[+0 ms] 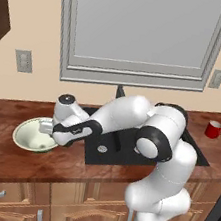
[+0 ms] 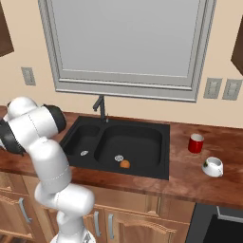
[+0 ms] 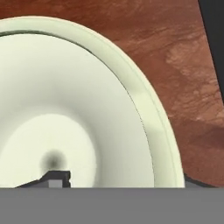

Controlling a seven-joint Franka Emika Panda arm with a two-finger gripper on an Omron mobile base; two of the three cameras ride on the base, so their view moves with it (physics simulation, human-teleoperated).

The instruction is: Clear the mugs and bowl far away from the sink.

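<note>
Right under the hand camera you have the bowl (image 3: 65,109), wide, shallow and pale green-cream, sitting on the brown counter (image 1: 4,156) to the left of the black sink (image 2: 137,142). The gripper (image 1: 46,128) is down at the bowl's near-sink rim, one finger (image 3: 54,178) reaching inside and the other apparently outside the wall. You cannot tell from these views whether the fingers are merely straddling the rim or already pressing on it.

Treat the bowl as stiff, glazed and probably slick: too broad to span, so the rim is your only hold. Pinch the wall squarely, deep enough that it won't pivot, and expect it to hang tilted from one edge when lifted. It looks light, but breakable if it drops.

Over on the counter right of the sink, the red mug (image 2: 195,143) stands upright and the white mug (image 2: 213,166) sits just beside it, nearer the front edge. An orange ball (image 2: 125,163) lies in the right basin.
</note>
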